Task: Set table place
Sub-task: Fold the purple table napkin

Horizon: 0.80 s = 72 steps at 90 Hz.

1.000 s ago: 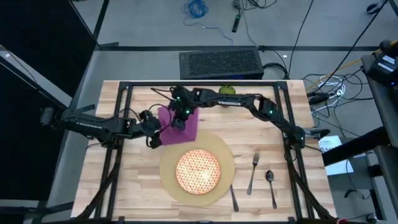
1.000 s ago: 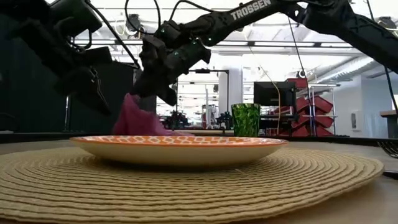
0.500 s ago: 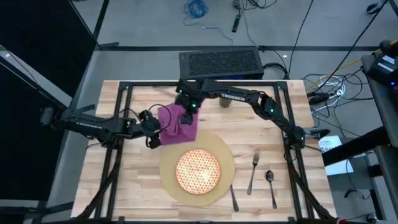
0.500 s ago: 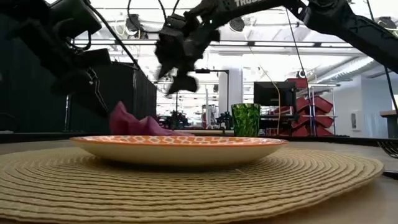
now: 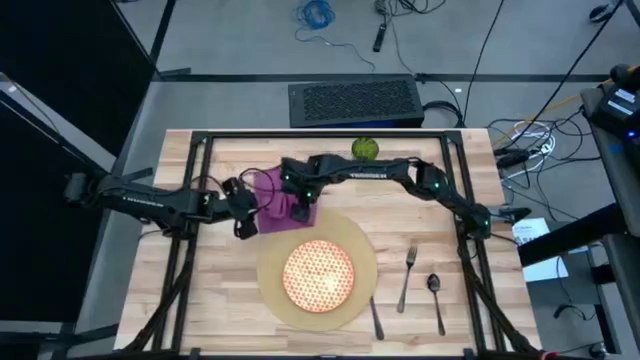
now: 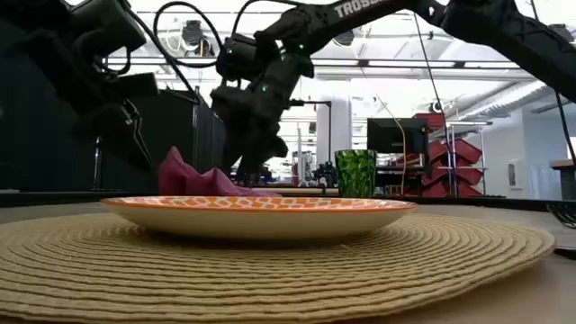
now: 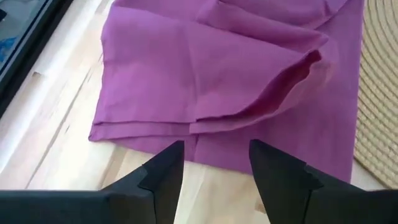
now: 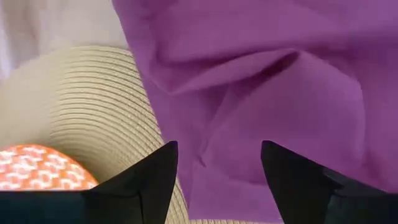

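Your right gripper has dropped back onto the purple napkin, jaws spread; left gripper alongside, jaws released.

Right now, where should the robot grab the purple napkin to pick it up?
Probably the raised fold that puffs up across the napkin. The rest lies flat on the table, so there is little to pinch. The right tool is open just above the cloth, near the mat, so coming straight down with a finger on each side of the fold looks easiest. The left tool waits open at its edge.
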Available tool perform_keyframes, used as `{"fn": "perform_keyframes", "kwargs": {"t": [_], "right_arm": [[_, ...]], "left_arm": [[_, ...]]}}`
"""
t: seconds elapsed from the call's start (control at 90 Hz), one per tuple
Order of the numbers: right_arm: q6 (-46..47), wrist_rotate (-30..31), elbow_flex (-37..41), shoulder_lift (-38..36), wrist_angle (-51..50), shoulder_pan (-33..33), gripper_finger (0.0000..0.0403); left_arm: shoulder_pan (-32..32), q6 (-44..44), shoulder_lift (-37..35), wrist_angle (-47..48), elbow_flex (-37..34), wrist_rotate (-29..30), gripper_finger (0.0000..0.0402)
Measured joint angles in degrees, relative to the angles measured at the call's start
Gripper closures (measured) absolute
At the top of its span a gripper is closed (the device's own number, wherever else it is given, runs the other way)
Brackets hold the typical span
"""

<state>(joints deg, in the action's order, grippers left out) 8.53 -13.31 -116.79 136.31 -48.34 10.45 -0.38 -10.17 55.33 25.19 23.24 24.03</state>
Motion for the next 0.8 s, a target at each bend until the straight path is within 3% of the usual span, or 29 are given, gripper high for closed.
{"fn": "perform_keyframes", "kwargs": {"t": [0.2,0.533,0.8], "right_arm": [[1.08,-2.09,2.6,0.07,3.47,0.47,0.0186],[0.29,-3.49,2.55,-1.48,5.46,0.43,0.0186],[0.01,-1.93,2.55,-1.48,5.59,0.29,0.0186]], "left_arm": [[-0.59,-0.44,-3.73,-0.74,-0.98,0.07,0.0233],[-3.63,-5.1,-31.65,-1.85,-3.02,0.85,0.0233],[-3.63,-4.59,-44.23,-0.42,-3.06,0.9,0.0233]]}}
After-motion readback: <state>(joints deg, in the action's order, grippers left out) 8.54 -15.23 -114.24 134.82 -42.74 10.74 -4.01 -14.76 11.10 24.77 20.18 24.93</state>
